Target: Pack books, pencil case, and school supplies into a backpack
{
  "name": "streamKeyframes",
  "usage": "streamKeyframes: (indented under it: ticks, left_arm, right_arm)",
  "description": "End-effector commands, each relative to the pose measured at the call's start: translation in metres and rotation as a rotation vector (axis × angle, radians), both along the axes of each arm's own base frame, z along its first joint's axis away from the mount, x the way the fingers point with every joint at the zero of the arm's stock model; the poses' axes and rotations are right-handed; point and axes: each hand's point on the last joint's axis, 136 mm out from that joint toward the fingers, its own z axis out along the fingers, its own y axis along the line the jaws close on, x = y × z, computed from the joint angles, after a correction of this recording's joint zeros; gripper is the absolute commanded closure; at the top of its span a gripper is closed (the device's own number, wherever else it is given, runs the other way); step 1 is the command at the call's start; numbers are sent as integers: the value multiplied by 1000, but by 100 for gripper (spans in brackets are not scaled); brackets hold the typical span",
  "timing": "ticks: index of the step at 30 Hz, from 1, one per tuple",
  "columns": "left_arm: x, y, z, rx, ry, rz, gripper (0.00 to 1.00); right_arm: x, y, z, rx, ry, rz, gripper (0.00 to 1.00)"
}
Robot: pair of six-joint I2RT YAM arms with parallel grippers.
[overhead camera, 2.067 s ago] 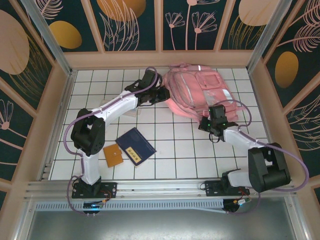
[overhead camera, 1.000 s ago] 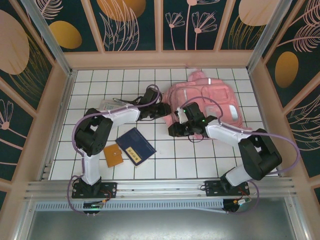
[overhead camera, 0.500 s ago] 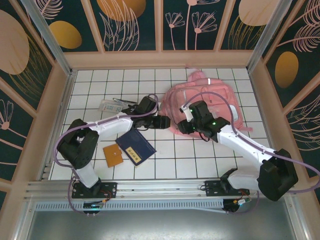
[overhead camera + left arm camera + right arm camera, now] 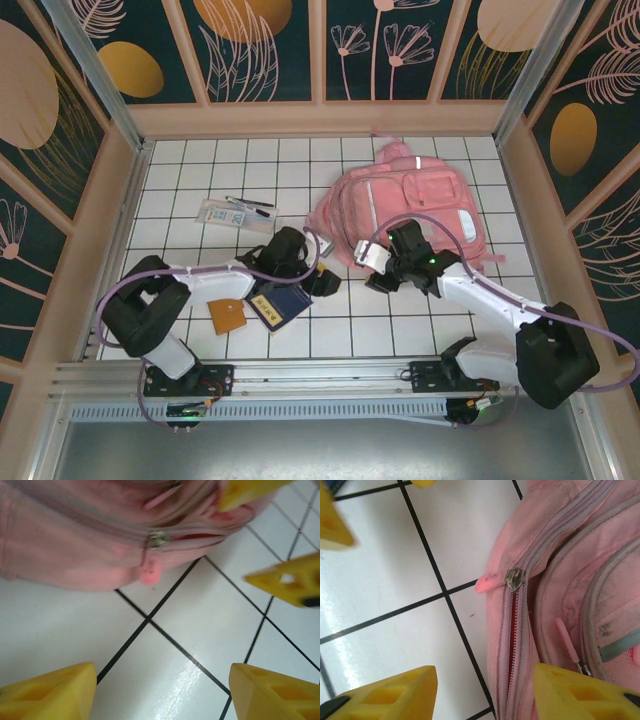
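Now we see left pincer [image 4: 324,282] and right pincer [image 4: 374,268] pulled back from the backpack [image 4: 410,205], both open and empty. Its zipper [image 4: 514,578] is only slightly open, so it must be opened further before packing can start.

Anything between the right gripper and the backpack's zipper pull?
Nothing visible. The right gripper is open beside the backpack edge, and the zipper pull sticks out uncovered.

The pink backpack [image 4: 410,205] is lying flat toward the table's [image 4: 180,170] far right corner, its zipper [image 4: 514,578] sitting partly open. The navy book [image 4: 285,308] and orange notebook [image 4: 226,316] are lying flat near the front edge, left of centre. The clear pencil case [image 4: 222,213] and dark pens [image 4: 250,204] are resting side by side toward the far left.
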Motion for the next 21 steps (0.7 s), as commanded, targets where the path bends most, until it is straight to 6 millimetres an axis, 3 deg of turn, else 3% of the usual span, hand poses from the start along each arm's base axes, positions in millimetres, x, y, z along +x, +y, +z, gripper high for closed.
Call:
streamKeyframes:
  ticks: [1, 5, 8, 11, 15, 21]
  left_arm:
    - [-10, -16, 50, -189, -318, -202, 30]
    - [-11, -19, 43, -180, -395, -264, 30]
    - [-7, -27, 40, -192, -411, -288, 31]
    - [4, -30, 58, -274, -510, -226, 31]
    - [18, -34, 63, -297, -584, -183, 32]
    - [22, -42, 46, -268, -596, -212, 33]
  right_arm:
    - [14, 6, -1, 50, -96, 67, 47]
    - [26, -2, -14, -12, -141, 46, 53]
    - [31, 4, 2, 65, -212, 37, 80]
    - [27, 9, 20, 156, -275, 59, 98]
    - [23, 7, 37, 228, -316, 57, 100]
    - [19, 7, 40, 246, -320, 64, 100]
